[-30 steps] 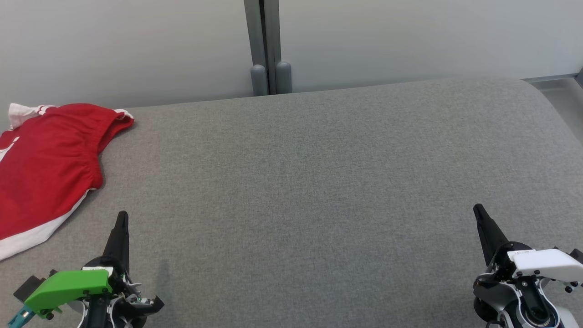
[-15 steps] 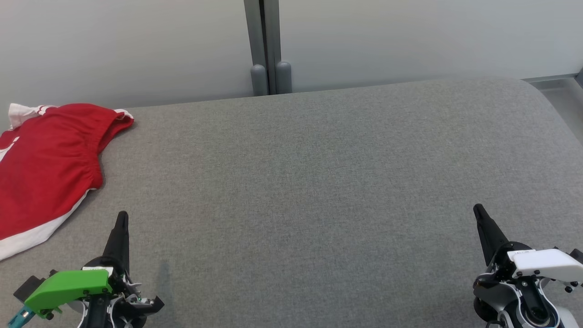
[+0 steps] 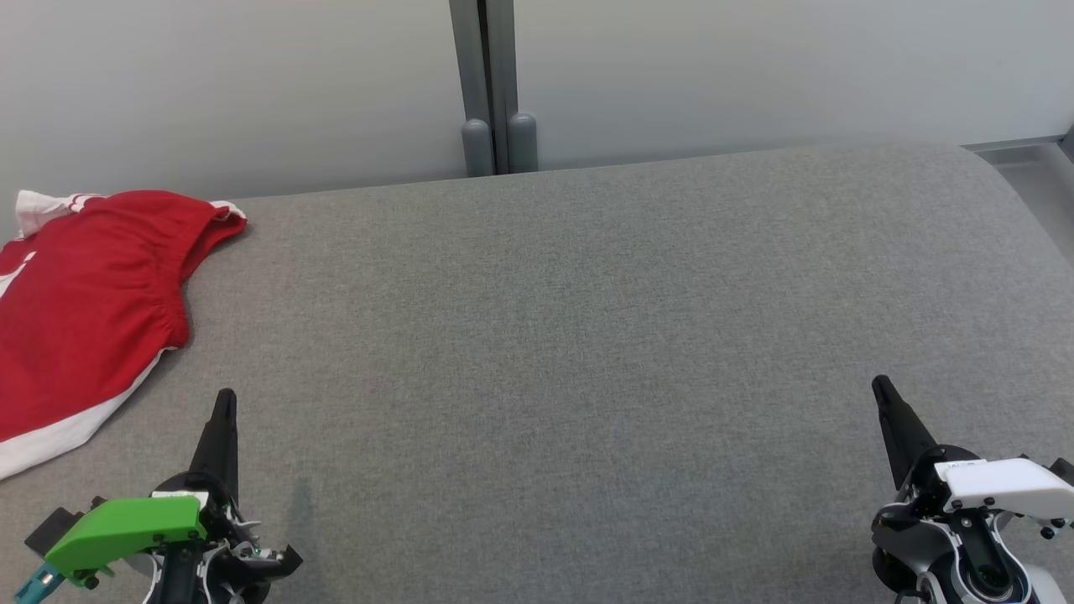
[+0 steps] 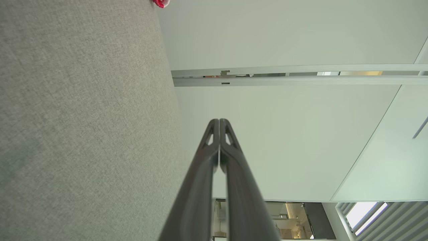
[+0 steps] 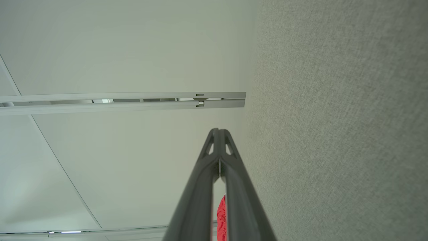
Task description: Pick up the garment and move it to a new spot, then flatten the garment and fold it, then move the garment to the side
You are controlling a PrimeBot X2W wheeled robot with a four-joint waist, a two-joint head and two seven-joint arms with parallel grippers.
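A red garment (image 3: 84, 310) with white trim lies spread on the grey padded surface (image 3: 587, 335) at the far left, partly cut off by the head view's edge. My left gripper (image 3: 225, 401) rests at the lower left, to the right of the garment's white hem and apart from it; its fingers (image 4: 219, 123) are pressed together with nothing between them. At the lower right stands my right gripper (image 3: 879, 386), far from the garment, shut and empty (image 5: 218, 131). Slivers of the red garment show in the left wrist view (image 4: 161, 3) and the right wrist view (image 5: 221, 214).
A pale wall (image 3: 755, 67) runs along the back edge of the surface, split by a grey vertical post (image 3: 493, 84). The surface rounds off at its right end (image 3: 1019, 193).
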